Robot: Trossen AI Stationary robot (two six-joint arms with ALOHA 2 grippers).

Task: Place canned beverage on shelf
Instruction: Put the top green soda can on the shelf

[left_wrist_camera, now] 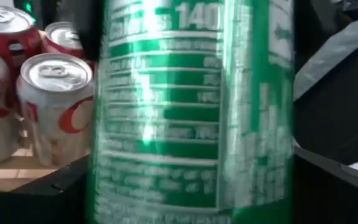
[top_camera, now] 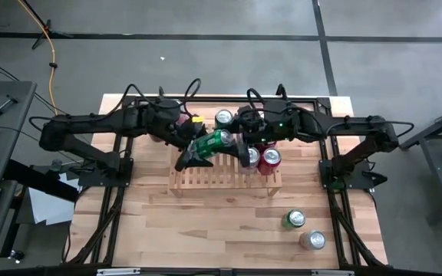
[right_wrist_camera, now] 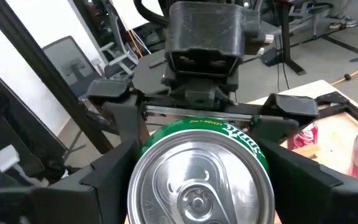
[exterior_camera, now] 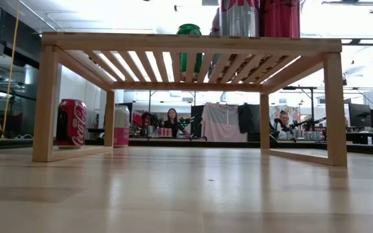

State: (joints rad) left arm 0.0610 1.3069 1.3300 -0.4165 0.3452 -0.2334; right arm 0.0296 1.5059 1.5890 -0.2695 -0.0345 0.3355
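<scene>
Above the shelf (top_camera: 225, 178), the right claw pinches the green can (top_camera: 215, 140).

The green can (left_wrist_camera: 191, 112) reads "140"; the red can (exterior_camera: 72, 123) reads Coca-Cola.

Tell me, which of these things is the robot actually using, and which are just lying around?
In use: green can held by the right gripper over the shelf; left gripper beside it.
Lying about: spare green can and silver can near the table's front edge.
</scene>
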